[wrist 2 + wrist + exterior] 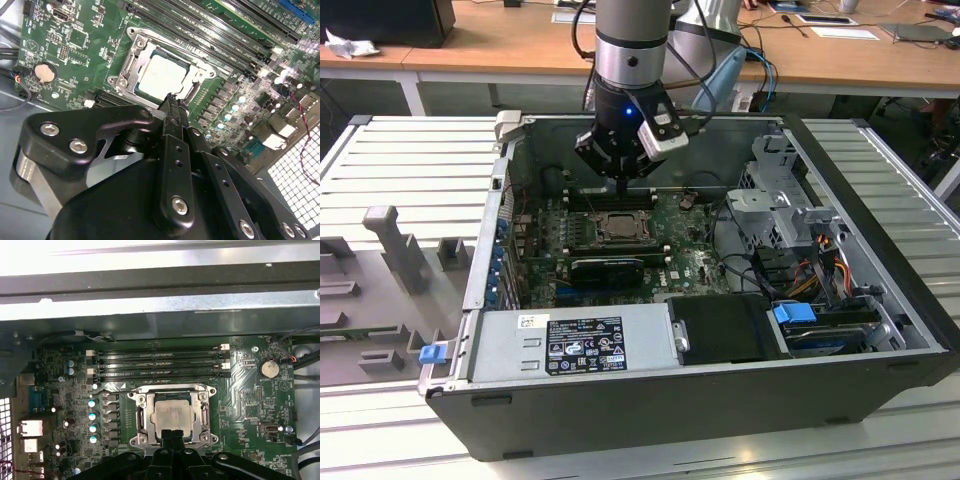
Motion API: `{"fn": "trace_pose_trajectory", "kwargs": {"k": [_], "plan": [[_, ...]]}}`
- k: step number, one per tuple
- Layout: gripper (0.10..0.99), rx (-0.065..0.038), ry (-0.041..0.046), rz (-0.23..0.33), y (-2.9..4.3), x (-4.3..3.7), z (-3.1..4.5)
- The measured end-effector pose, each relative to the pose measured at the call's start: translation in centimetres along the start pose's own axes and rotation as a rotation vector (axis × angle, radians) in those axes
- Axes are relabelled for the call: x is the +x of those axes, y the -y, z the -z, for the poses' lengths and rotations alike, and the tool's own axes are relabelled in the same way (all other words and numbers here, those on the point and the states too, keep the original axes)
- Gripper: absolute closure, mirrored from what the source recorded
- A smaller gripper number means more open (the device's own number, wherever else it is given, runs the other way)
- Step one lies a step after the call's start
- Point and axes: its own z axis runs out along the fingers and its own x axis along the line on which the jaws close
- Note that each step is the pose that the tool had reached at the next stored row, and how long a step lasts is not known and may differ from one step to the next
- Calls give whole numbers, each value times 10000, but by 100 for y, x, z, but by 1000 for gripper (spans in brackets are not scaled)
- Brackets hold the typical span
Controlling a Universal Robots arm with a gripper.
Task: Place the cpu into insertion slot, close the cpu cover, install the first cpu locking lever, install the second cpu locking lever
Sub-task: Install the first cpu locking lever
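The cpu [172, 415] lies flat in the insertion slot [131, 396], its pale metal face showing through the cut-out of the cpu cover [201, 412], which looks folded down over it. I judge it a light, stiff chip with fragile contacts beneath, best held by opposite edges and never pressed on the face. The jaws are pinched together with nothing seen between them, their tip at the socket's edge, just beside the chip, in both wrist views. Around lies the green motherboard [250, 405], inside the open computer case [720, 410]
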Motion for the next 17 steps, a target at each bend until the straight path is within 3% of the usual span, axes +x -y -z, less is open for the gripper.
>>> {"fn": "trace_pose_trajectory", "kwargs": {"k": [6,9,11,15,17], "plan": [[980,-8,-1,20,6,109,-2],[980,-11,4,28,11,210,-19],[980,-16,2,52,19,362,-45],[980,-22,1,74,21,513,-65],[980,-22,1,114,-22,637,-83]]}}
